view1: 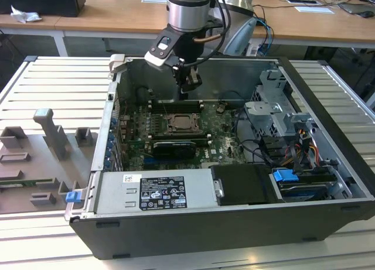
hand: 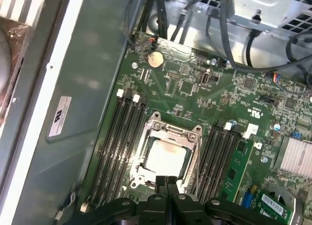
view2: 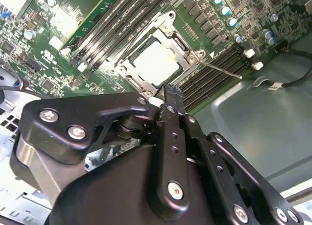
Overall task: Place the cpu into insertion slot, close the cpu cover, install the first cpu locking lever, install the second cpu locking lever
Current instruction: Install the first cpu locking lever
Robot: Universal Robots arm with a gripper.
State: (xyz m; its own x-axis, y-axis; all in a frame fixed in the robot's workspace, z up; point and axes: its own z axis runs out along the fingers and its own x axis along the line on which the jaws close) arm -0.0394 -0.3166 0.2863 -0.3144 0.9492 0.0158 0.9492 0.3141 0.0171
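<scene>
the arm's black jaws, clenched on nothing, hang just above the socket. the open dark grey computer case (view1: 234, 229) holds the green circuit board (hand: 195, 88). in its metal-rimmed insertion slot (view1: 185, 123), the silvery framed cpu cover (hand: 170, 133) lies shut over the pale square cpu (hand: 165, 156). a thin steel locking lever (view2: 220, 69) looks unlatched, so the levers seem left to do.

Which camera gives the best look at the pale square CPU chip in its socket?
The first wrist view: the pale silvery-beige square cpu sits large and nearly face-on. The second wrist view shows it slanted; the exterior view shows it small, deep inside the case.
</scene>
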